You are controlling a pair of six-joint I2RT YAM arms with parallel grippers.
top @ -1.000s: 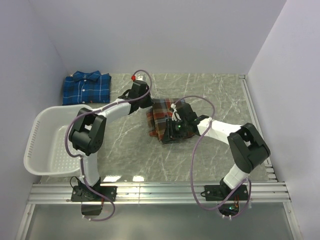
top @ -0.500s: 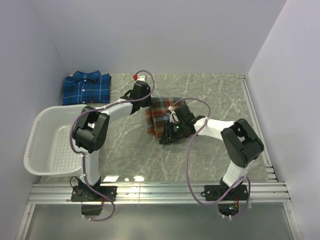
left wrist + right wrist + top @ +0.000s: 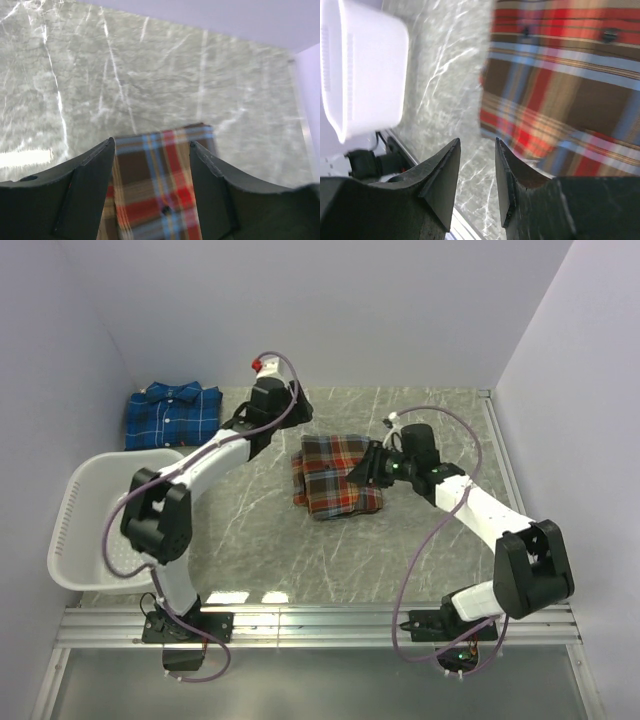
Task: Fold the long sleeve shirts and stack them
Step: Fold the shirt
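Both claws are hanging empty over the grey marbled counter (image 3: 450,410). Left claw (image 3: 151,144) is sitting with its fingers spread wide and nothing between them. Right claw (image 3: 476,145) is showing a narrower gap, also holding nothing.

The red-orange plaid button-up cloth shirt (image 3: 336,476) is lying folded into a compact rectangle, just below the left claw's tips and just ahead of the right claw. As far as I can tell it is touching neither. The blue plaid collared cloth shirt (image 3: 172,416) is lying folded well apart from the left claw, off to its left in the top view.

I'm judging the fold finished and the stacking pending. The cloth is reading as light, limp and layered, so a single-layer pinch is likely going to peel the fold open. I'm suggesting pinching through all layers at opposite edges, one claw per side, keeping it level.
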